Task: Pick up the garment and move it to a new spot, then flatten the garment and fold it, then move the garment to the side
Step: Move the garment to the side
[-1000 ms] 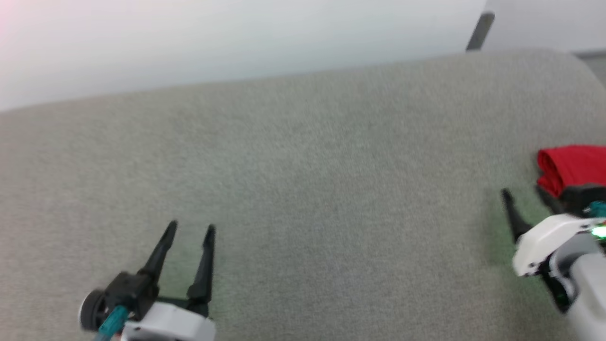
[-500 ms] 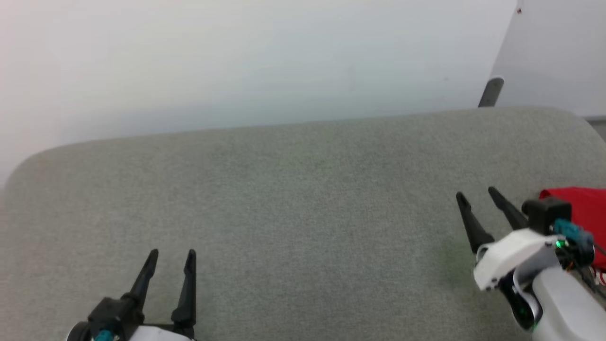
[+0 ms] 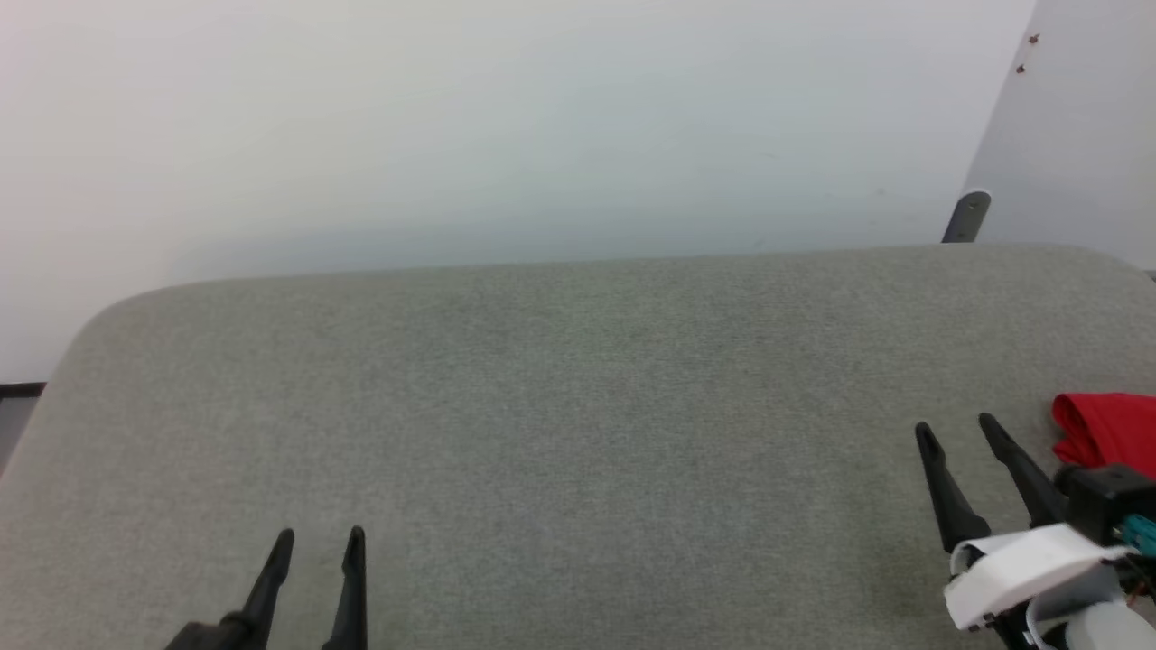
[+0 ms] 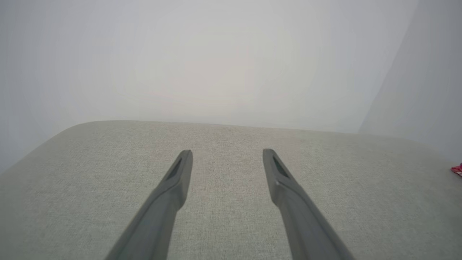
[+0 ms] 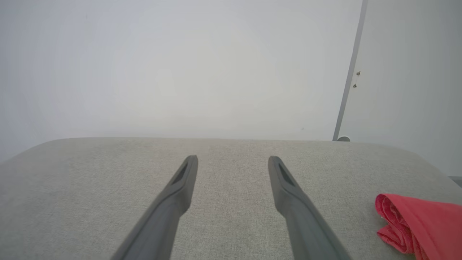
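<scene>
The garment is a folded bundle of red cloth lying at the right edge of the grey padded table. It also shows at the lower right in the right wrist view as the garment, and a red sliver of the garment sits at the far right edge of the left wrist view. My right gripper stands open just left of the bundle, apart from it, with nothing between its fingers. My left gripper is open and empty above the table's near left part.
A pale wall rises behind the table's far edge. A grey metal post stands behind the far right corner, beside a wall panel seam. The table's rounded left corner drops off to dark floor.
The head camera has tilted up, so the table sits lower in view and more wall shows. My right gripper has risen, still just left of the red bundle, and both stay open.
</scene>
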